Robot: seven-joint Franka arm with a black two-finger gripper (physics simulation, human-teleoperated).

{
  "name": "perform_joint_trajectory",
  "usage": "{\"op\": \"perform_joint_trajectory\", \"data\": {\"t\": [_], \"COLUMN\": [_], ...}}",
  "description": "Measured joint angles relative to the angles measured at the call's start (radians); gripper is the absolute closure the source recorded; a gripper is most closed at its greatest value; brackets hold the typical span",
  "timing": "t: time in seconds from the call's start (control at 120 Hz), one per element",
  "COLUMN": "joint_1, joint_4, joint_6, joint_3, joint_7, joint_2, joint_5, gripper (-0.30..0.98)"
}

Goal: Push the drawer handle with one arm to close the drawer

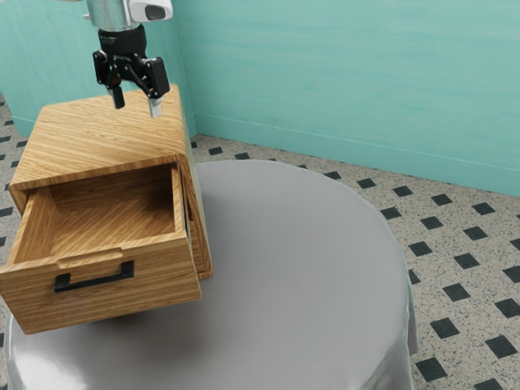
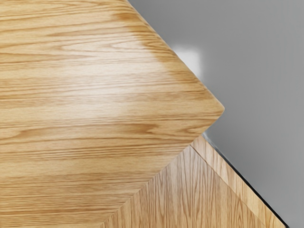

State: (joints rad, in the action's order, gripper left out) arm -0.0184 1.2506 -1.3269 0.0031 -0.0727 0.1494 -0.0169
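Free room and obstacles about our gripper (image 1: 136, 106).
Directly beneath it, we see the cabinet top (image 1: 106, 126) barring descent; beyond the top's front edge, the extended drawer (image 1: 158, 284) projects, its front panel between our hand and the free air before the handle (image 1: 93, 281). Toward the exterior view's right of our hand, past the cabinet's side, open air above the table (image 1: 301, 260) affords a way down and around the drawer's corner.

You have teal walls (image 1: 341, 73) across the exterior view's top, speckled, dark-diamonded floor (image 1: 470, 357) right, round grey-draped table (image 1: 301, 244) lower centre.
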Motion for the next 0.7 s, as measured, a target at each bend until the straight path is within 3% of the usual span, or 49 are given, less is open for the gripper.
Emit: {"op": "perform_joint_trajectory", "data": {"t": [0.45,0.55,0.7], "joint_1": [-0.02,-0.011,-0.013], "joint_4": [-0.002,-0.166,-0.202], "joint_6": [0.004,0.044,0.083], "joint_3": [-0.004,-0.006,-0.007], "joint_7": [-0.009,-0.009,-0.008], "joint_2": [0.0,-0.043,-0.086], "joint_5": [0.021,0.017,0.016], "gripper": [0.0,0.0,0.0]}}
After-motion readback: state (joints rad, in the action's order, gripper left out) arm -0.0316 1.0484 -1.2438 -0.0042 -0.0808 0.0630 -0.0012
